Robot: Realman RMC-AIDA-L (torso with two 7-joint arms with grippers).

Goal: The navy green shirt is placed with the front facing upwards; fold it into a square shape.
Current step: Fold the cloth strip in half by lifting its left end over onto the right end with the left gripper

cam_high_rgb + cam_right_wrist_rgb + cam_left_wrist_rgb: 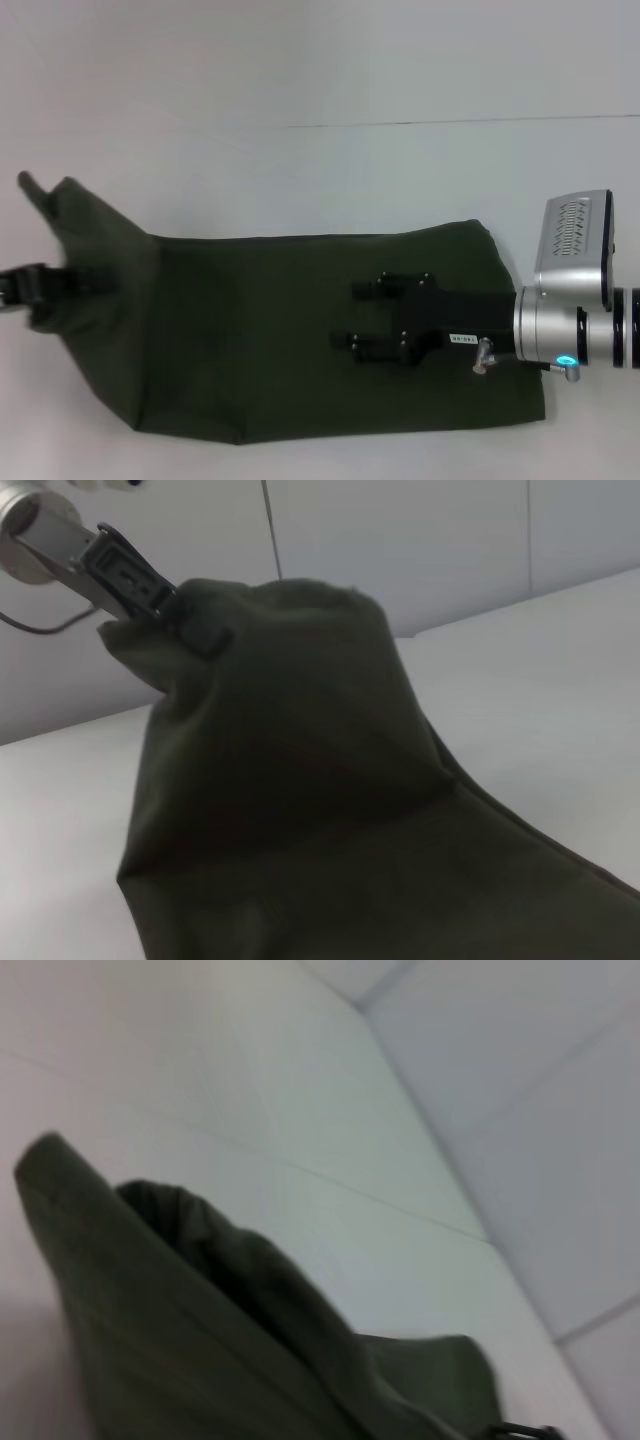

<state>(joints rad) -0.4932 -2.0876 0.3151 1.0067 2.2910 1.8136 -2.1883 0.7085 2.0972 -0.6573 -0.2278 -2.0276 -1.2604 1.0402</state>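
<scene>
Navy green shirt (300,335) lies on bench (300,80), already folded into long band. Left end effector (40,283) clamped on raised left end. Right end effector (385,318) rests on cloth mid-band, fingers spread, holding nothing. Step: crosswise fold. Next likely: carry lifted end over toward right edge.

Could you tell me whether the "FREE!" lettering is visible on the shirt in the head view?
No, the navy green shirt shows only plain green cloth there, with the right end effector over it.
</scene>
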